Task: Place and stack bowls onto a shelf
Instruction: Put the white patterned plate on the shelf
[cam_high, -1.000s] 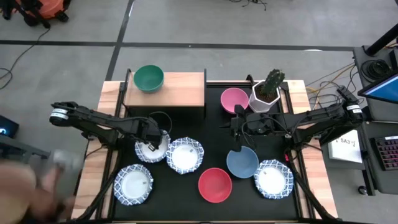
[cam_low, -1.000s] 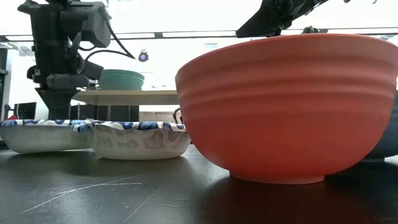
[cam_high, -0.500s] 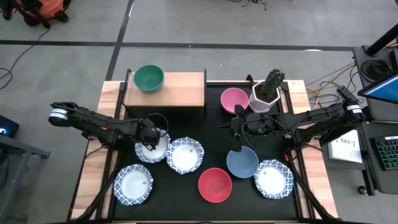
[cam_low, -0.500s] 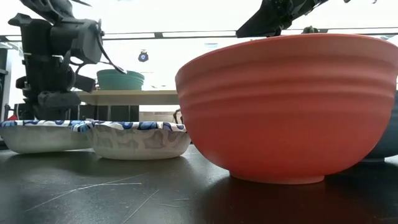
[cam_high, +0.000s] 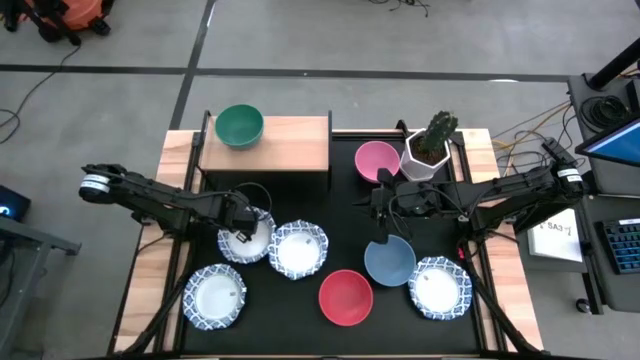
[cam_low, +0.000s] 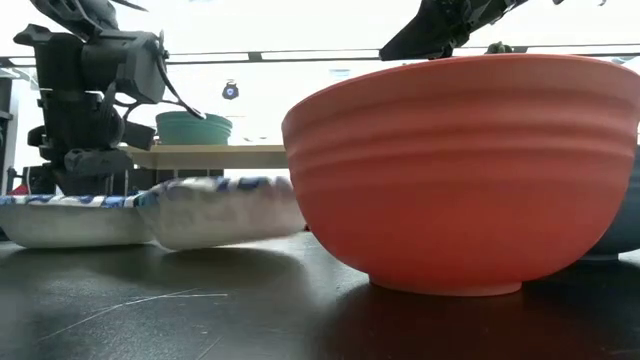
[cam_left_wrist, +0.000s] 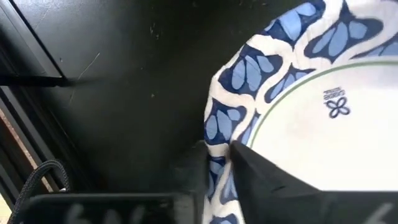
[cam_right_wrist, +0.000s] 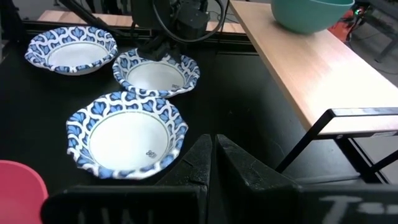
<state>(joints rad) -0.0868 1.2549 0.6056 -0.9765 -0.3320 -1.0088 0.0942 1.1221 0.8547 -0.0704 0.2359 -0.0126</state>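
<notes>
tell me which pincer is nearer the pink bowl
Right. The right pincer sits just in front of the pink bowl; the left pincer is far across the table, at a blue-rimmed bowl.

Black table (cam_high: 345, 215) — seven bowls, cactus pot (cam_high: 428, 152); shelf (cam_high: 290, 145) — green bowl (cam_high: 239, 125).

- Red bowl (cam_low: 460, 170): smooth matt plastic look, faint ridges, low view's centre right.
- Shelf (cam_high: 285, 145): pale wooden top, high view's upper centre.
- Table (cam_low: 200, 320): black, faintly scratched, slightly sheened, lower frame.

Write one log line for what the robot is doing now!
left gripper: shut on patterned bowl rim | right gripper: shut, waiting | shelf: green bowl
</notes>
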